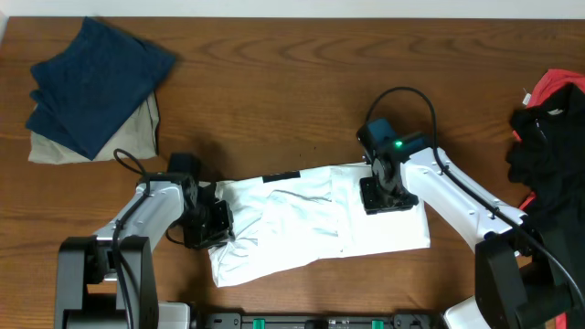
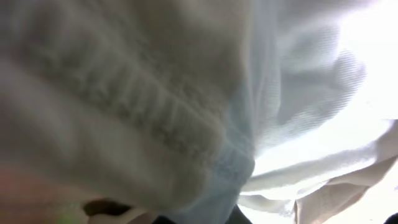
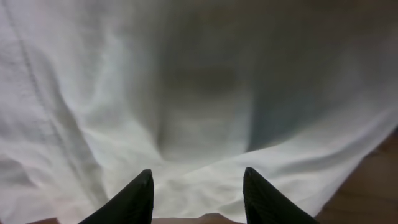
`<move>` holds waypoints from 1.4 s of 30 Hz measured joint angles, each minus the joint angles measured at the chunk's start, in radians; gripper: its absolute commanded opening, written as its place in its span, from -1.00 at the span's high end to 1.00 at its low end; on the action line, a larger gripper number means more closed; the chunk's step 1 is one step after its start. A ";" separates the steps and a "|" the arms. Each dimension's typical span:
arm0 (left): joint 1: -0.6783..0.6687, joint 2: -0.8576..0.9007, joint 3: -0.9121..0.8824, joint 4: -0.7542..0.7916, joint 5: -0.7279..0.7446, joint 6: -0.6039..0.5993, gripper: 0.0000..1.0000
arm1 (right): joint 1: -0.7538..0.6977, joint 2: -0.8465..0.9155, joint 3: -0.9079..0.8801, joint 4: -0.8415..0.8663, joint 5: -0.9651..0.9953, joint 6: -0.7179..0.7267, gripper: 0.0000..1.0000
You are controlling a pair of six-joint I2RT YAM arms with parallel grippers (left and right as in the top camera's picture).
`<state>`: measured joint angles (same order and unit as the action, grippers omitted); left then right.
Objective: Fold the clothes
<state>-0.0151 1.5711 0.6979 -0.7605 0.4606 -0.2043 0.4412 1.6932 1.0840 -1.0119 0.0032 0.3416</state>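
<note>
Two robot arms in white shells with black joints: the left arm (image 1: 151,206) at eight o'clock, the right arm (image 1: 457,187) at four o'clock. Each is mounted on a blocky black base (image 1: 91,274). The right wrist has a teal module (image 1: 379,137) with a lit green lamp (image 1: 398,143) and a looping black cable (image 1: 407,91). The left gripper (image 1: 215,228) is black, and the right gripper (image 3: 198,170) has matte black, wedge-shaped fingers (image 3: 134,199).

The T-shirt (image 1: 302,228) is white, the table (image 1: 292,82) wood-grained brown.
</note>
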 measured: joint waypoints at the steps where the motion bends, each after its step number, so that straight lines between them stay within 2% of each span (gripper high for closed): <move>1: 0.001 0.002 0.010 -0.014 -0.011 0.000 0.88 | -0.003 0.000 0.000 0.000 0.009 0.000 0.12; 6: 0.053 0.013 0.153 -0.129 -0.102 -0.006 0.88 | -0.049 0.000 0.000 0.003 0.042 0.000 0.07; 14: 0.226 0.013 0.475 -0.308 -0.287 -0.039 0.88 | -0.197 0.000 0.000 -0.019 0.058 -0.021 0.01; 19: 0.232 0.013 0.622 -0.366 -0.303 -0.054 0.88 | -0.283 0.000 0.000 -0.020 0.061 -0.047 -0.01; 25: 0.064 0.013 0.660 -0.371 -0.232 -0.061 0.88 | -0.336 0.000 0.000 -0.020 0.065 -0.064 -0.01; 35: -0.433 0.020 0.659 -0.328 -0.200 -0.126 0.88 | -0.339 0.000 0.000 -0.021 0.064 -0.075 -0.01; 42: -0.624 0.099 0.657 -0.323 -0.207 -0.177 0.87 | -0.339 0.000 0.000 -0.027 0.064 -0.076 -0.01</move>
<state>-0.6395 1.6703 1.3552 -1.0840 0.2539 -0.3817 0.1020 1.6932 1.0840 -1.0389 0.0677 0.2661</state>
